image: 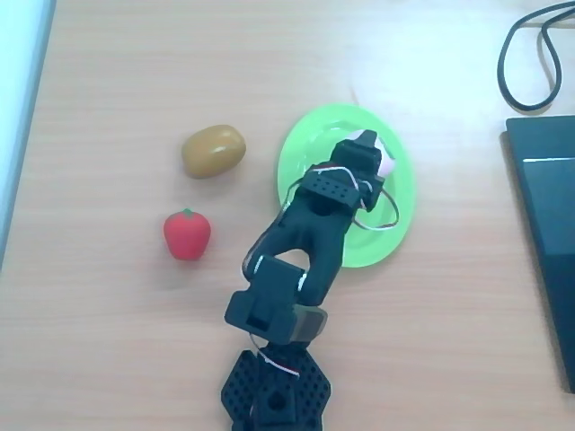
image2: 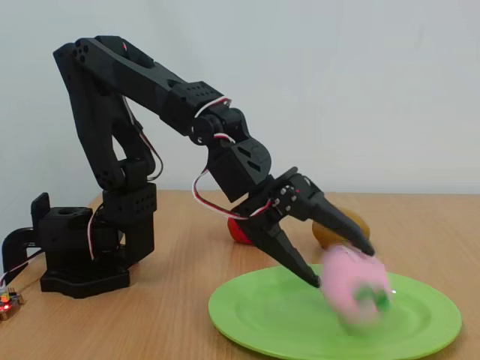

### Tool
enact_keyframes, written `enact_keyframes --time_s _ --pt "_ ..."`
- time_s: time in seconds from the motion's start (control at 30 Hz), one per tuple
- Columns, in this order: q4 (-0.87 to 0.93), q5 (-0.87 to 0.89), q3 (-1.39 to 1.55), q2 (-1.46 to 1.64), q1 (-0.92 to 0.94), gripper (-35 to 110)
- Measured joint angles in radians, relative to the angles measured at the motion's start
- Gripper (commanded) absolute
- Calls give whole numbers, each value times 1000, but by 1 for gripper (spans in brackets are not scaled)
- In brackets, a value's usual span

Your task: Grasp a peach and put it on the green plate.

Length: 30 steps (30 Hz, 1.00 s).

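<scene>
The pale pink peach [image2: 352, 294] is motion-blurred and low over or on the green plate [image2: 255, 315], with a green leaf patch on its right side. My gripper [image2: 342, 268] is open just above it, jaws spread; whether the tips still touch the fruit is unclear. From overhead, the gripper [image: 370, 144] reaches over the far part of the plate [image: 400, 220], and a sliver of the peach [image: 387, 162] shows beside the black fingers. The arm hides most of the fruit there.
A brown-yellow oval fruit [image: 214, 151] and a red strawberry [image: 187, 234] lie on the wooden table left of the plate. A black cable [image: 530, 54] and a dark flat object [image: 548, 224] sit at the right edge. The arm's base [image: 274, 391] stands at the near edge.
</scene>
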Motion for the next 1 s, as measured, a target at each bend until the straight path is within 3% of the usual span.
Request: enact_keyframes --time_s 0.5,0.9,1.0 --pt "0 -109 0 46 0 39" --pt "0 -109 107 390 -72 10" --pt "0 -109 184 486 -124 -8"
